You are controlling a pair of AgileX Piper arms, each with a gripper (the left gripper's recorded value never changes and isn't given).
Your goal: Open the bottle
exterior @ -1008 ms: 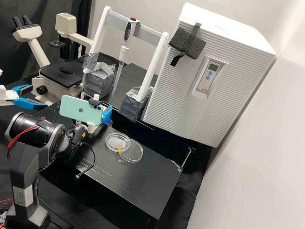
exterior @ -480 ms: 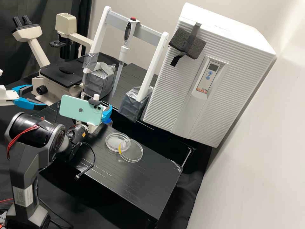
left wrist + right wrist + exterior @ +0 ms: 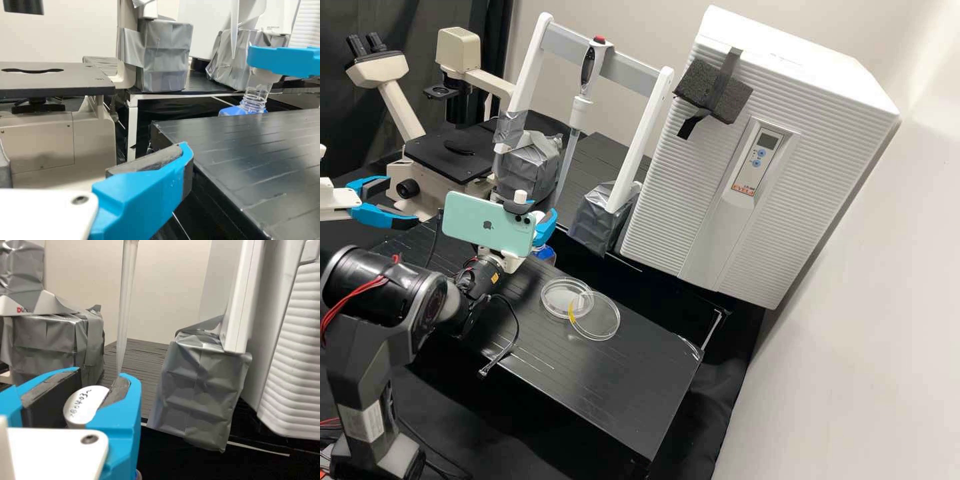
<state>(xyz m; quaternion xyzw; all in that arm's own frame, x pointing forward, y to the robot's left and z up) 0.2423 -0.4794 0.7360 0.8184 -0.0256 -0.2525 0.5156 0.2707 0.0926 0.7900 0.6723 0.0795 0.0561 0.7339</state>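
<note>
Clear plastic bottle (image 3: 254,100) stands near upright, neck directly under right hand (image 3: 85,395) clamped on its small white cap (image 3: 82,404); left hand (image 3: 390,200) agape, empty, farther off.

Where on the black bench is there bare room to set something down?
Bare: the near half of the bench, from the petri dishes to its near corner, and the strip between the dishes and the cable. Crowded: the middle of the far edge, where the right tool grips the cap at the bottle.
</note>
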